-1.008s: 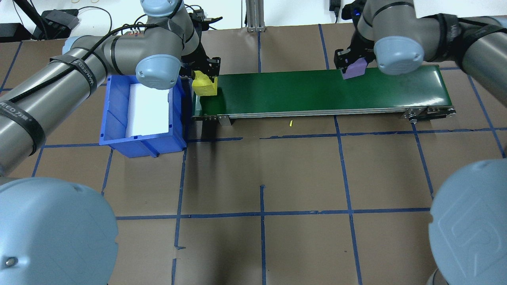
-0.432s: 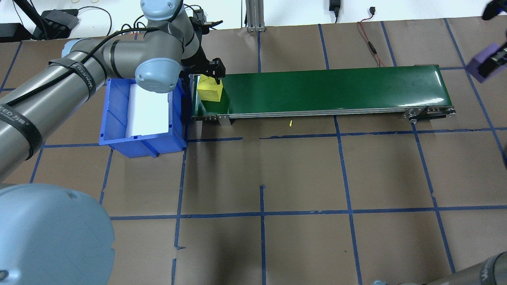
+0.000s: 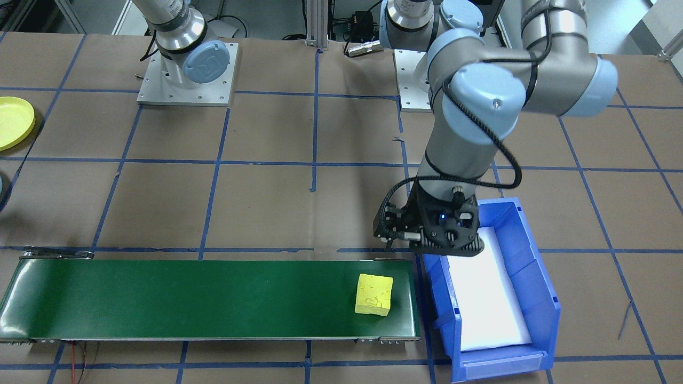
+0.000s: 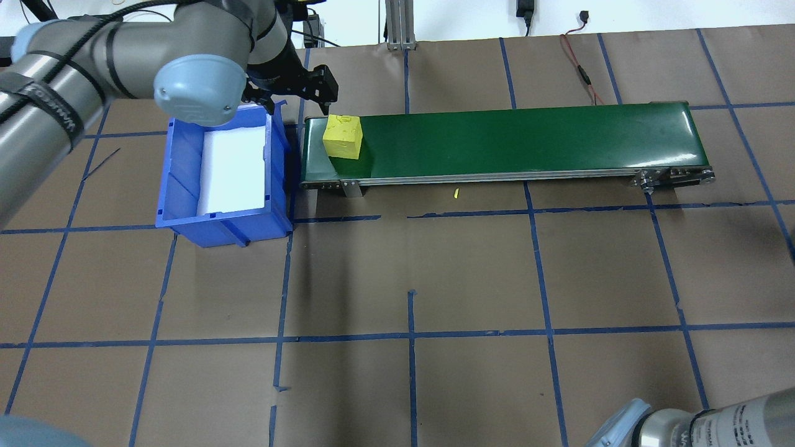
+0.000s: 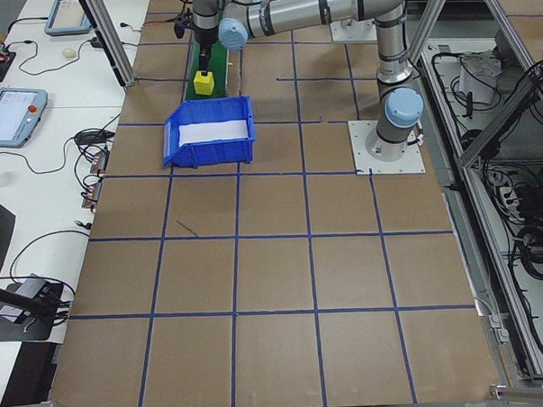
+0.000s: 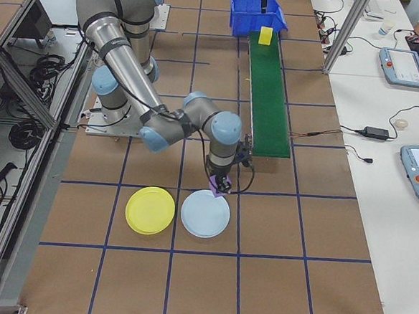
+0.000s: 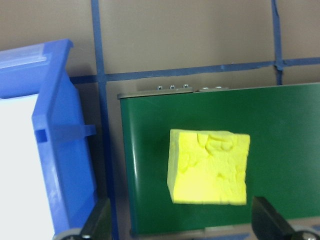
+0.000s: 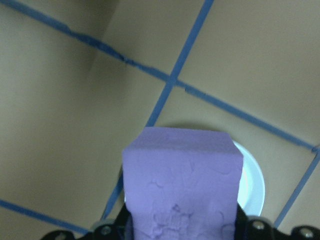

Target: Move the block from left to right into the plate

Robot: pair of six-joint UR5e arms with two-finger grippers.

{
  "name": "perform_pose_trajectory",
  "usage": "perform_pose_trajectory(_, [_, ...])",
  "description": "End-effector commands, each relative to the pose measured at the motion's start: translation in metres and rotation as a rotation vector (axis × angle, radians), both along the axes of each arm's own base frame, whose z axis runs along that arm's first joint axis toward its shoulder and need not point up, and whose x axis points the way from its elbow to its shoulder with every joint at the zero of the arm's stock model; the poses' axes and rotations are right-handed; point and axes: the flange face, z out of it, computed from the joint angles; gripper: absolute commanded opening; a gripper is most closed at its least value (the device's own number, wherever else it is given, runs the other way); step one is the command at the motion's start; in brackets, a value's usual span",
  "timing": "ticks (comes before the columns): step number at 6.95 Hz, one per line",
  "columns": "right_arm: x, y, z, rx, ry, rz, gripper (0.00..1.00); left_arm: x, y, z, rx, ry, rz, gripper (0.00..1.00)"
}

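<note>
Right gripper (image 6: 221,189), black, two-fingered, clamped on a purple foam cube (image 8: 182,185); the cube fills the lower half of the right wrist view, held between the jaws. It hangs over the edge of a pale blue round plate (image 6: 205,213), and below the cube the wrist view shows the same plate's rim (image 8: 252,175). Just beside the pale plate lies the bright yellow round plastic plate with raised rim (image 6: 150,210), nothing on it; the yellow plate also shows at the edge of the front view (image 3: 15,122).

Left gripper (image 4: 320,93), black, jaws spread wide with nothing between them, fingertips (image 7: 267,217) at the lower corners of the left wrist view. It hangs above the end of the belt. Below it a yellow foam cube (image 4: 343,136) sits on the long green conveyor belt (image 4: 528,139), near the belt end next to the blue plastic bin (image 4: 186,186). White sheet (image 4: 233,167) lines the bin floor. Brown table (image 4: 472,279) gridded with blue tape.
</note>
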Motion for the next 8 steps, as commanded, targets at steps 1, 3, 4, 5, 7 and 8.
perform_pose_trajectory(1, [-0.030,0.045,-0.053,0.022,-0.043,-0.012,0.63,0.019,0.059,0.072,0.009,-0.056,0.017,1.00])
perform_pose_trajectory(3, [-0.038,0.044,-0.085,0.065,-0.087,0.035,1.00,0.055,0.092,0.087,0.105,-0.067,0.033,1.00])
perform_pose_trajectory(4, [-0.042,0.040,-0.066,0.033,-0.060,-0.001,1.00,0.083,0.092,0.095,0.093,-0.055,0.066,1.00])
perform_pose_trajectory(5, [-0.027,0.026,-0.038,-0.001,-0.059,-0.090,0.98,0.096,0.097,0.100,0.088,-0.051,0.095,1.00])
perform_pose_trajectory(7, [0.080,-0.034,0.040,-0.051,-0.059,-0.158,1.00,0.098,0.107,0.092,0.099,-0.047,0.095,1.00])
perform_pose_trajectory(8, [0.141,-0.066,0.062,-0.064,-0.056,-0.205,1.00,0.098,0.110,0.094,0.096,-0.043,0.079,1.00])
